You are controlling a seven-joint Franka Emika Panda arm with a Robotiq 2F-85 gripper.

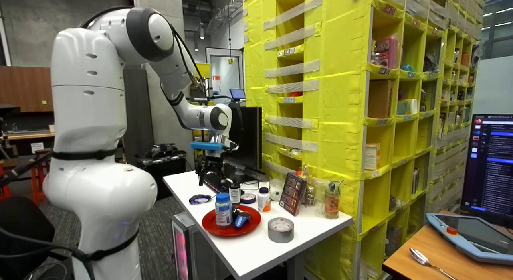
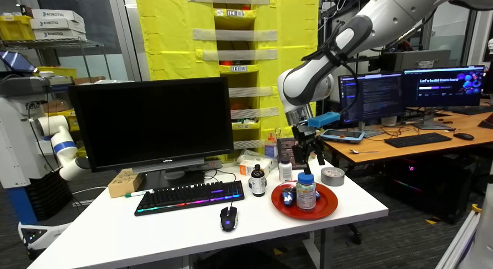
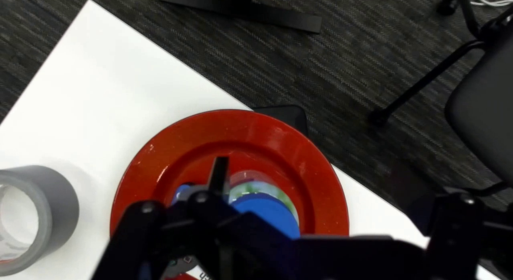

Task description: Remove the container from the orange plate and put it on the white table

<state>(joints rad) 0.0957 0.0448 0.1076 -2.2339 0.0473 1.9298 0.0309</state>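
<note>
The container, a clear jar with a whitish label and a blue lid [image 1: 223,212] [image 2: 306,194], stands upright on the red plate [image 1: 210,224] [image 2: 327,203] in both exterior views. Its lid also shows in the wrist view [image 3: 267,212], partly covered by the gripper. The plate [image 3: 280,139] lies on the white table [image 1: 256,258] [image 2: 173,230] near an edge [image 3: 92,83]. My gripper [image 1: 211,179] [image 2: 314,168] points down, open and empty, above the plate area. In the wrist view its fingers [image 3: 328,199] are wide apart, the lid nearer the left finger. My gripper is not touching the jar.
A small blue-and-black item [image 1: 241,220] lies beside the jar on the plate. A grey tape roll [image 1: 280,230], a white bottle [image 1: 263,200], a dark bottle [image 1: 235,192] and a standing case [image 1: 292,193] are close by. A keyboard [image 2: 188,197], mouse [image 2: 228,219] and monitor [image 2: 154,122] share the table.
</note>
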